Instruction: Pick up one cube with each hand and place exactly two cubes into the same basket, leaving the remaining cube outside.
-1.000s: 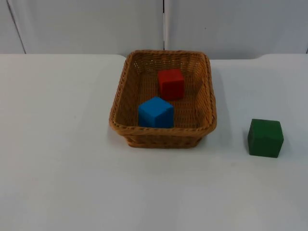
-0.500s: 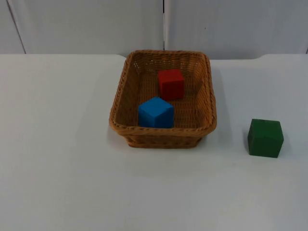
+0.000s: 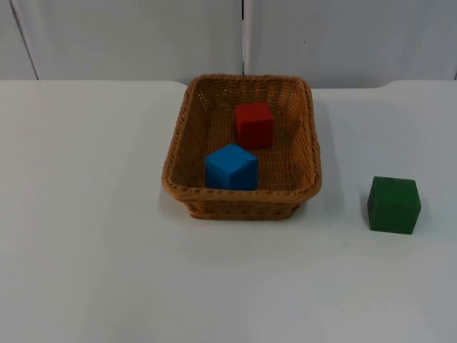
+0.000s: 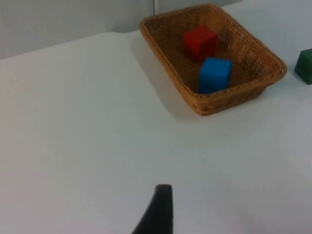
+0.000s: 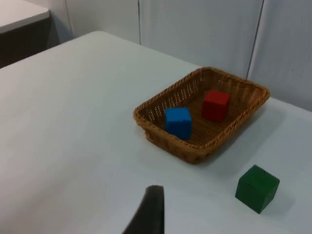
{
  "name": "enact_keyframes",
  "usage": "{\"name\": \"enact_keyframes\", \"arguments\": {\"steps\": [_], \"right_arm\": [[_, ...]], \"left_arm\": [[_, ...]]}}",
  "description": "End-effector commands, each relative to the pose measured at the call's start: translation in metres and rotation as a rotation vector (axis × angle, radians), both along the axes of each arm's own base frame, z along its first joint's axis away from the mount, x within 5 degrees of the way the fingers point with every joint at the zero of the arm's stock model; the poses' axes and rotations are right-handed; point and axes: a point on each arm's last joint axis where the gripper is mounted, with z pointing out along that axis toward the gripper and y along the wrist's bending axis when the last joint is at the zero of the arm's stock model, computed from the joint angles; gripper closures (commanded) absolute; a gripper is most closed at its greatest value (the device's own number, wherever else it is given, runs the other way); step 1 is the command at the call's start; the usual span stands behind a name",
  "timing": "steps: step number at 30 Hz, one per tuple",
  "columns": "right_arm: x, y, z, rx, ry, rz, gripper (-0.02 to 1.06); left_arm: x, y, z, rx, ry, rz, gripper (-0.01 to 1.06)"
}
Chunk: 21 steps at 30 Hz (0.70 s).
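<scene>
Nothing moved (two cubes (image 3: 231, 167) basketed (image 3: 311, 153)).

From your left wrist camera you see the wicker basket (image 4: 253, 85) standing on the white desk (image 4: 87, 126). Inside it, the red cube (image 4: 200, 42) sits at the blue cube's (image 4: 214, 74) eleven o'clock, the two near each other. The green cube (image 4: 304, 66) rests on the desk at the basket's three o'clock, outside its rim. One black fingertip (image 4: 157, 212) of the left end effector stands well apart from the basket.
</scene>
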Motion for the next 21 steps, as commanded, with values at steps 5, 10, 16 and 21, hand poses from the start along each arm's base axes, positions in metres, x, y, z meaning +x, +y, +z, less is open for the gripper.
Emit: {"name": "enact_keyframes", "arguments": {"steps": [5,10,16,21], "right_arm": [[-0.003,-0.006,-0.007,-0.008,0.052,-0.053,0.23],[0.002,-0.008,-0.021,-0.043,0.135,-0.093,0.23],[0.007,-0.007,-0.033,-0.070,0.178,-0.108,0.23],[0.007,-0.007,-0.033,-0.070,0.178,-0.108,0.23]], "left_arm": [[0.000,-0.003,-0.008,0.041,0.018,-0.056,0.23],[0.000,-0.003,-0.008,0.041,0.018,-0.056,0.23],[0.000,-0.003,-0.008,0.041,0.018,-0.056,0.23],[0.000,-0.003,-0.008,0.041,0.018,-0.056,0.23]]}}
